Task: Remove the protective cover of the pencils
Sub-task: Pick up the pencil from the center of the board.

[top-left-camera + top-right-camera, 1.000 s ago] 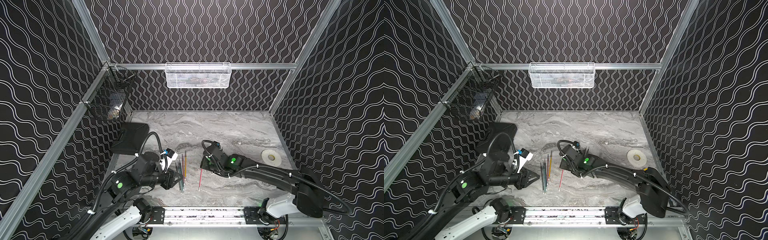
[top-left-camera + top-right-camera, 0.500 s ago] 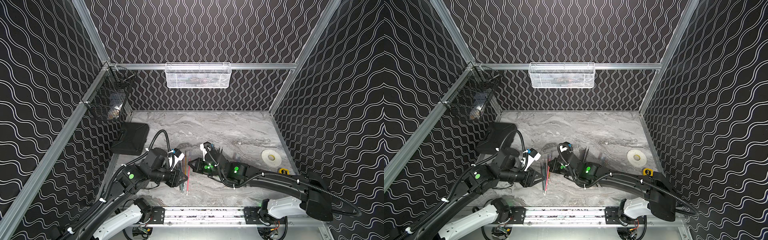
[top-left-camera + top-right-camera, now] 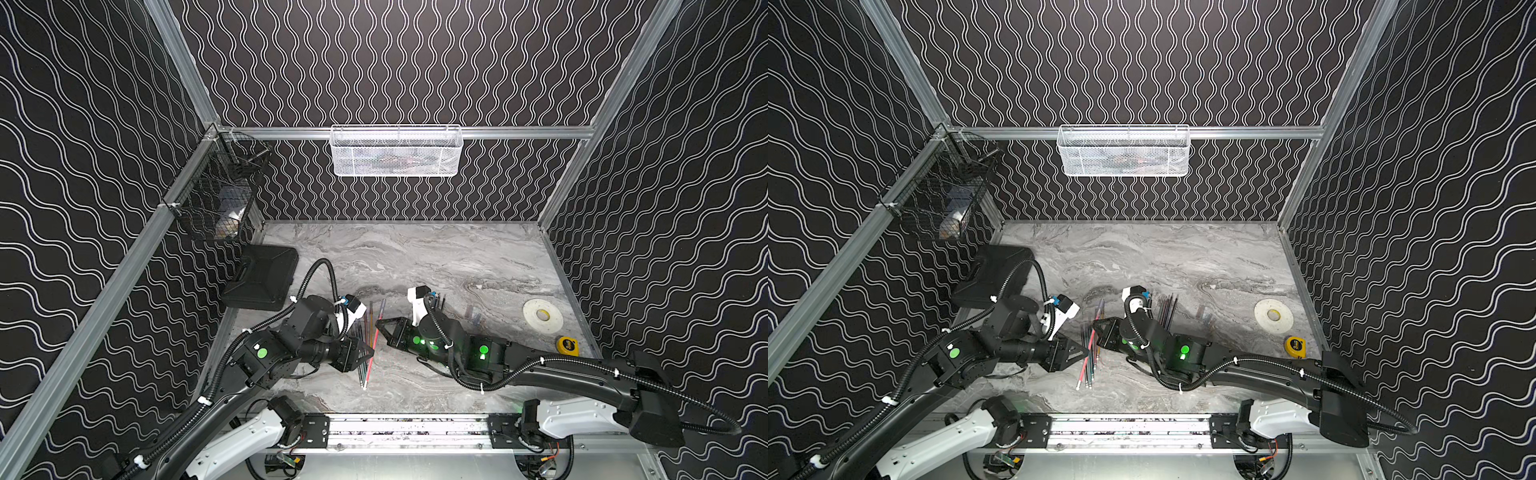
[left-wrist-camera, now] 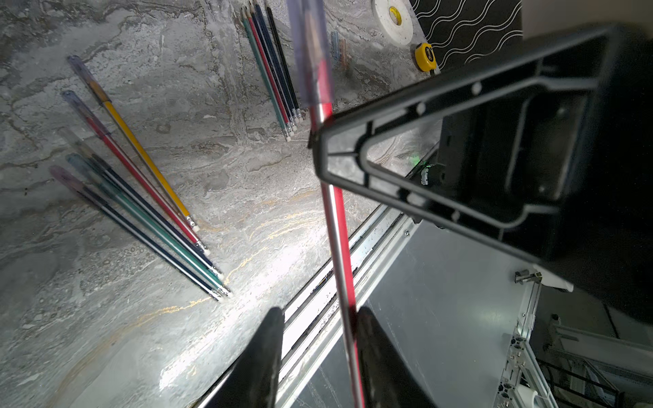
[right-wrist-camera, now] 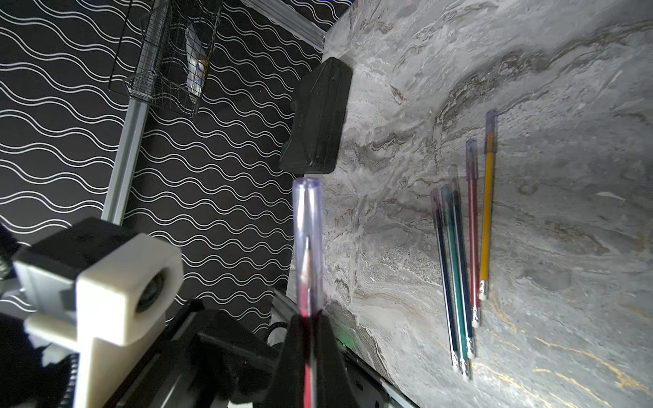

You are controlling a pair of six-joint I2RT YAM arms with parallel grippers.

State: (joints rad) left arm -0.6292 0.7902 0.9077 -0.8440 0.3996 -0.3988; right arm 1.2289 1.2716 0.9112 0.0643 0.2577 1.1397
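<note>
A grey marbled counter sits walled in by black wave-print panels. Near its front edge the right gripper clamps a red pencil; both wrist views show the sharpened tip inside its clear cap. The left wrist view shows the left gripper narrowly parted around the shaft. Other capped pencils lie beside it. A black case hugs the left edge and a tape roll the right, with open counter behind.

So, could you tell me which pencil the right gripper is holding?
The red pencil, clamped just below its clear cap; the other pencils lie loose on the table.
</note>
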